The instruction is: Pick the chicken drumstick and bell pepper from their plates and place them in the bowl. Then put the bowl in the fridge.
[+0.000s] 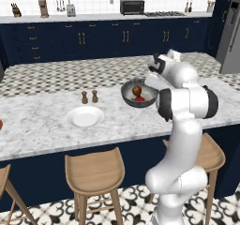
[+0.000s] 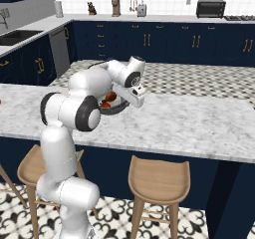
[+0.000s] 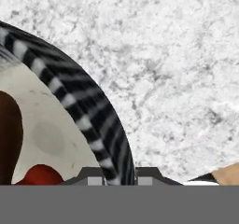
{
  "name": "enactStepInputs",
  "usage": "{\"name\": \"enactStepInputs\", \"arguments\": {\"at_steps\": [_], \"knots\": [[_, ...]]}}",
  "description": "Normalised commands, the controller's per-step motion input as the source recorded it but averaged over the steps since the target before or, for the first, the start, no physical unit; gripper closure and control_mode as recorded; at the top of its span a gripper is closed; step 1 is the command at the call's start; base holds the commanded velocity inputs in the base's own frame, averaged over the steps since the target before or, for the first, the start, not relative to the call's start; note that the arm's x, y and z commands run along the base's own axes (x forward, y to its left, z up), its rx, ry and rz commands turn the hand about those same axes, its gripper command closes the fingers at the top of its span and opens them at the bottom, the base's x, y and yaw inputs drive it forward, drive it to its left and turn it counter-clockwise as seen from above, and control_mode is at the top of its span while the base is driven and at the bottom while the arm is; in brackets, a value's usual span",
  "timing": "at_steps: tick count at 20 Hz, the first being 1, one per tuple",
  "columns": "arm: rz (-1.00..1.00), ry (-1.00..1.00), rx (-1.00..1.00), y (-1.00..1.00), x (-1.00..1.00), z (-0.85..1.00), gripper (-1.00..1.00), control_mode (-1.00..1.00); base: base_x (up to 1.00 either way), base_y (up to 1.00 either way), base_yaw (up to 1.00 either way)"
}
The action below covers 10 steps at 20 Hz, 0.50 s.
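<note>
The dark grey bowl (image 1: 132, 100) rests near the middle of the marble island, and I cannot tell if it is clear of the counter. Inside it lie the brown chicken drumstick (image 1: 136, 90) and the red bell pepper (image 1: 139, 98). My gripper (image 1: 151, 91) is at the bowl's right rim, shut on it. In the hand view the striped rim (image 3: 88, 111) runs between my fingertips (image 3: 96, 177), with the drumstick (image 3: 9, 139) and pepper (image 3: 41, 175) on the pale inside. From the right base view the bowl (image 2: 115, 108) is partly hidden behind my arm. The grey fridge (image 1: 230, 36) stands at the far right.
A plain white plate (image 1: 85, 116) lies to the bowl's left, with two small brown shakers (image 1: 89, 97) behind it. Wooden stools (image 1: 94, 170) line the island's near side. A red-rimmed plate edge (image 1: 1, 124) peeks in at far left. Navy cabinets run along the back wall.
</note>
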Motion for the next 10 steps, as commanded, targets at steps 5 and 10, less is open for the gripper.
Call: {"name": "enactStepInputs", "arguments": {"at_steps": [5,10], "knots": [[-0.27,-0.24,0.19,-0.12,-1.00,0.78,1.00,-1.00,0.00,0.00,0.00],[-0.42,-0.12,0.24,-0.12,-1.00,0.15,1.00,-1.00,0.00,0.00,0.00]]}}
